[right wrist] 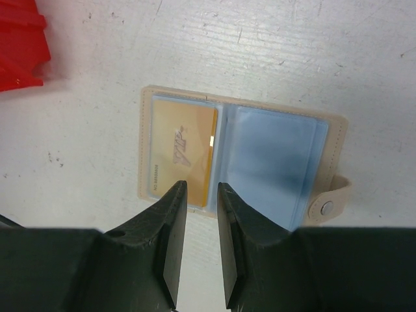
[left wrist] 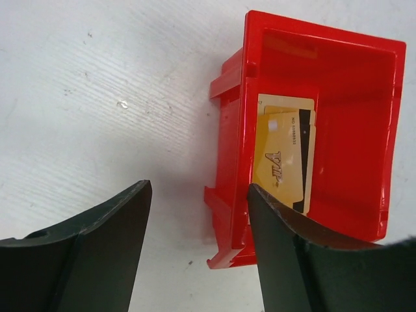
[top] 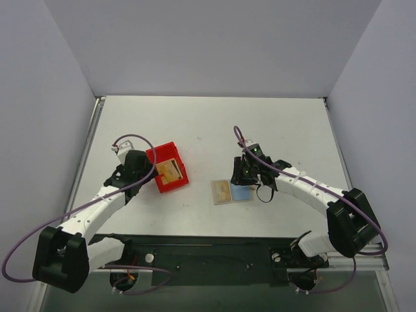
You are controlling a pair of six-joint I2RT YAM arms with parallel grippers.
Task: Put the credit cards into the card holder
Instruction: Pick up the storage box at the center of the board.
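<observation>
The card holder (right wrist: 273,159) lies open and flat on the table, beige outside with a light blue lining and its snap tab (right wrist: 328,207) to the right. One orange-yellow credit card (right wrist: 182,148) sits in its left pocket. My right gripper (right wrist: 201,187) hovers over the holder's near edge, its jaws a narrow gap apart with nothing between them. Two more credit cards (left wrist: 286,153) lie overlapping in the red bin (left wrist: 354,97). My left gripper (left wrist: 198,188) is open, its fingers either side of the bin's left wall. In the top view the holder (top: 232,192) lies right of the bin (top: 160,156).
The white table (top: 214,123) is walled by grey panels at the back and sides. A black base rail (top: 208,253) runs along the near edge. Purple cables loop over both arms.
</observation>
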